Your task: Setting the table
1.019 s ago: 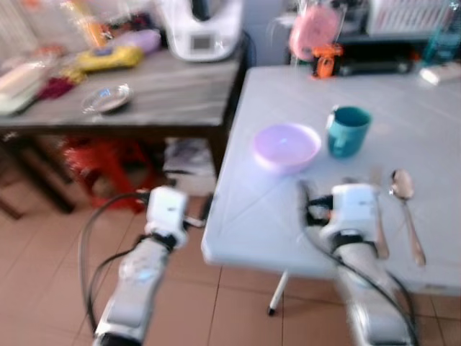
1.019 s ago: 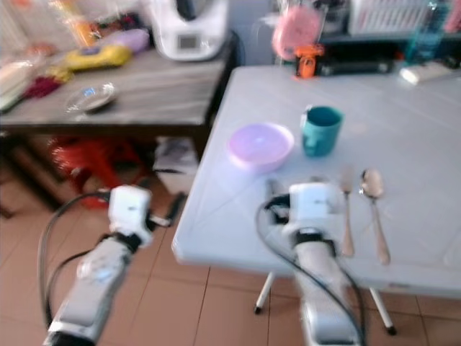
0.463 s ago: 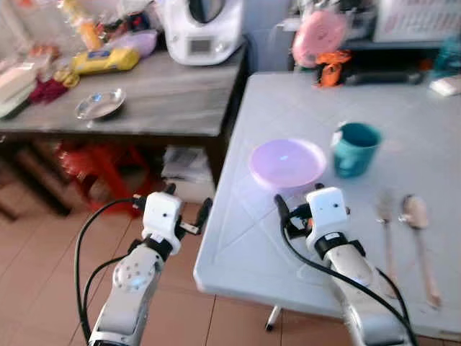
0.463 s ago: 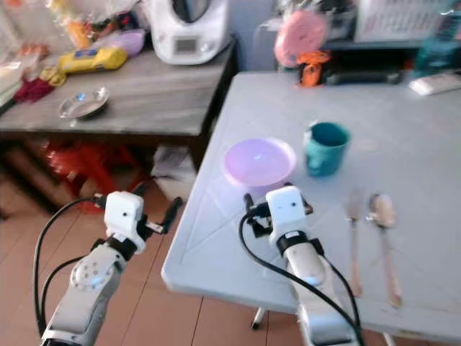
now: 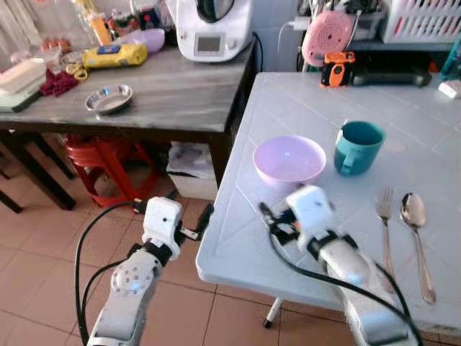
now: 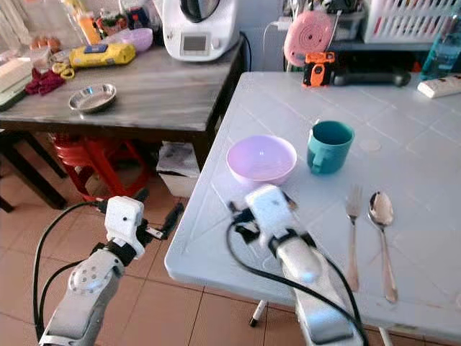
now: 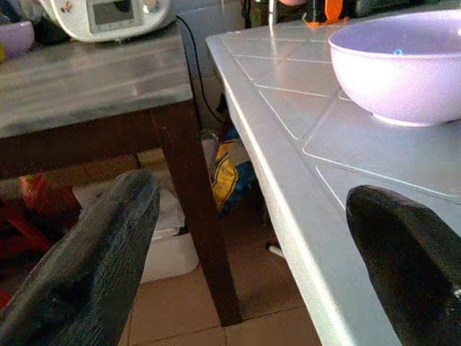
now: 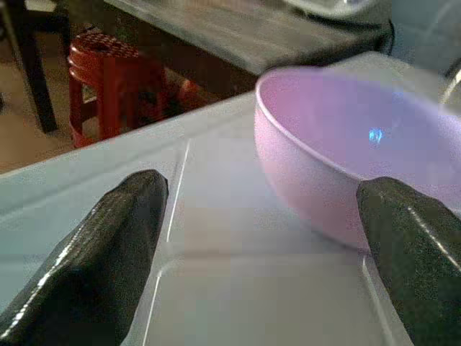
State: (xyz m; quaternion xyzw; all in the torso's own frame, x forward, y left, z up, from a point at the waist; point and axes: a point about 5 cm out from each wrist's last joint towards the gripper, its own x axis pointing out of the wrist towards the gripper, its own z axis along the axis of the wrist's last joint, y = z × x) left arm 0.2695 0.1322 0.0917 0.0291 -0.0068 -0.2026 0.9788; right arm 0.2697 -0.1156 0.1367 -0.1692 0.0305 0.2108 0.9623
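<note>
Nearest, the left tool (image 5: 196, 223) hangs over the tiled floor (image 5: 43, 267) just off the near left edge of the white surface (image 5: 238, 238), its fingers spread wide with nothing between them; it sits much where it was half a second ago. The right tool (image 5: 274, 216) is above the white surface, fingers wide apart and empty, aimed at the bowl (image 5: 289, 158) just beyond it. Since the earlier frame the right wrist has swung, so its white housing now lies nearer and tilted rightward, still a little blurred.

The pale purple bowl stands upright near the left side of the surface, not touched by either tool. Just right of it is a teal mug (image 5: 357, 146), handle toward the near side. Nearer and further right lie a fork (image 5: 385, 223) and a spoon (image 5: 416, 231), side by side.

To the far left, a dark wooden surface (image 5: 173, 94) carries a small metal dish (image 5: 109, 99), a yellow packet (image 5: 115, 55) and a white kitchen machine (image 5: 214, 27). A red stool (image 5: 101, 155) stands beneath it.
</note>
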